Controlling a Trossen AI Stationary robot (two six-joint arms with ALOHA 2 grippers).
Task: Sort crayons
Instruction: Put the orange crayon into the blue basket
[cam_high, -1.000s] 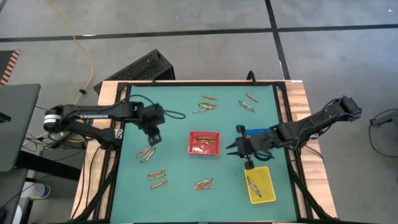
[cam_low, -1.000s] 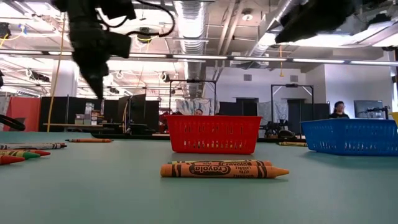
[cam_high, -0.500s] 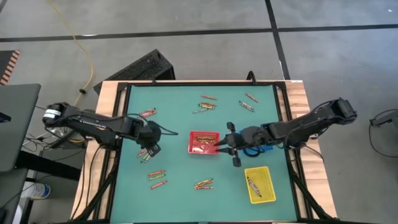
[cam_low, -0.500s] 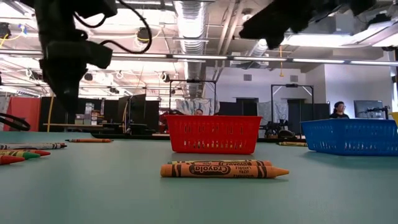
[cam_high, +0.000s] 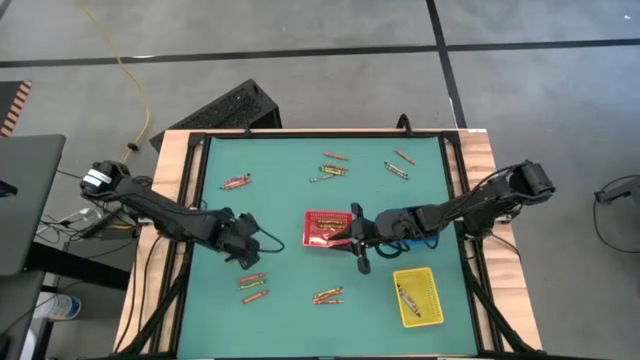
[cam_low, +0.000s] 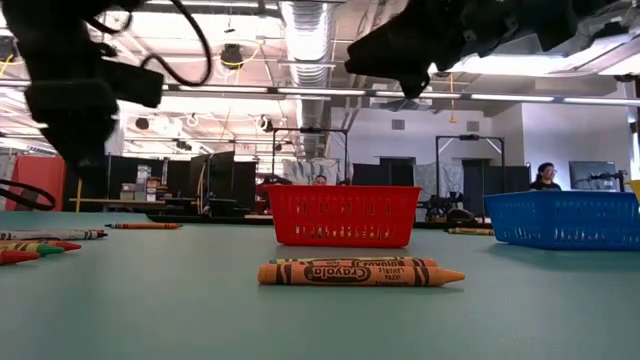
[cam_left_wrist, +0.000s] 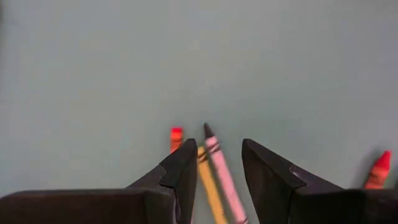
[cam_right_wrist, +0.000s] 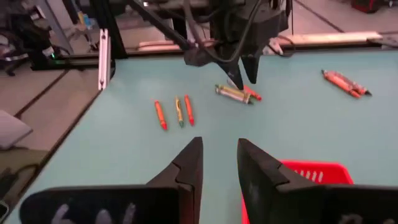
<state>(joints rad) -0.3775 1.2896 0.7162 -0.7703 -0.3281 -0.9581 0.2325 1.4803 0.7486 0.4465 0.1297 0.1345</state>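
Jaws of the left gripper (cam_left_wrist: 214, 163) and right gripper (cam_right_wrist: 219, 160) stand apart, empty, above the table.

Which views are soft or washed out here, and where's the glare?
Low view: orange crayon in front sharp, left gripper a dark blurred silhouette, ceiling lights blown out. Left wrist view: fingers and the crayons between them soft. High view: evenly lit, no glare on the green mat.

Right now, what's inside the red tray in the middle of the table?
The red tray holds a few crayons lying flat, as seen from above. The right pincer hangs over its right edge, so that corner is hidden.
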